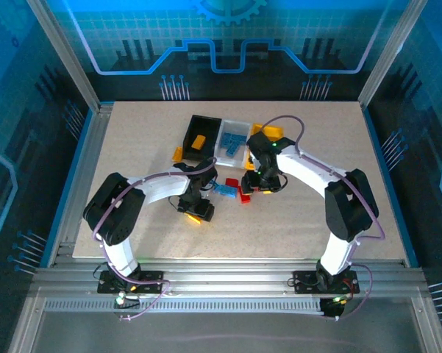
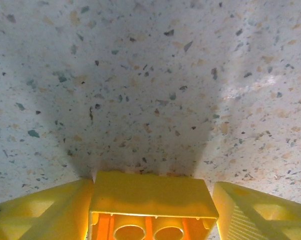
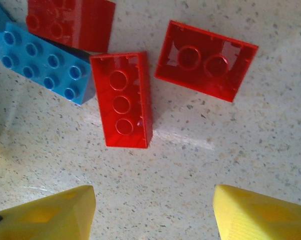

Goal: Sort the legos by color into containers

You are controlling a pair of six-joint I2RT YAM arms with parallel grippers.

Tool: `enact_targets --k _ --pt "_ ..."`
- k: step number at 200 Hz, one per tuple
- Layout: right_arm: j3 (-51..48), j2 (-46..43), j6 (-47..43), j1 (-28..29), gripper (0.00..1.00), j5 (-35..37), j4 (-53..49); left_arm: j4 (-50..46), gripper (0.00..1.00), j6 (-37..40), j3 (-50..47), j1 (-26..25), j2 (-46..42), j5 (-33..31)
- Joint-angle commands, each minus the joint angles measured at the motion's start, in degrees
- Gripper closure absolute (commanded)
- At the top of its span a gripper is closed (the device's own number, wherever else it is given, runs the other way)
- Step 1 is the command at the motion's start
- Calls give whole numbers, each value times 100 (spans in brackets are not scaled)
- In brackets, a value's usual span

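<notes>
An orange-yellow lego (image 2: pixel 153 197) is seen lodged between the left jaws, flush against one; a firm grasp cannot be told. Open counter (image 2: pixel 150 75) is left ahead. The right jaws are held released over bare counter; red legos (image 3: pixel 126 102) and a blue lego (image 3: pixel 45 62) are noted just beyond, edges close together.

The lower edge is cutting off the orange-yellow brick (image 2: pixel 153 200). Up-left of the long red brick (image 3: pixel 122 102), frame edges are cropping a blue brick (image 3: pixel 42 62) and a second red brick (image 3: pixel 72 22).
</notes>
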Motion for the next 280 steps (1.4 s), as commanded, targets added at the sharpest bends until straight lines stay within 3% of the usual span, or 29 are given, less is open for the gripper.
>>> enact_targets --k 1,48,103,165,191,221,280 --pt "223 298 -187 133 35 -80 -5 -34 36 -97 -132 -37 23 -8" --pt "641 904 -439 272 35 40 -42 -100 43 -135 -127 -36 4 35" --pt "883 1348 -689 373 35 190 -105 -364 46 -198 -62 82 -399 56" --pt "847 1579 -732 415 43 371 -51 -645 46 -402 304 915 -1079 580" --pt "780 1518 -718 454 52 423 -40 -666 46 -586 579 1279 -1127 858" --pt "461 1215 -638 502 62 463 26 -563 45 -780 1168 1537 -862 996" --pt "-385 317 -346 520 68 374 90 -129 44 -1369 2941 1998 434 1029"
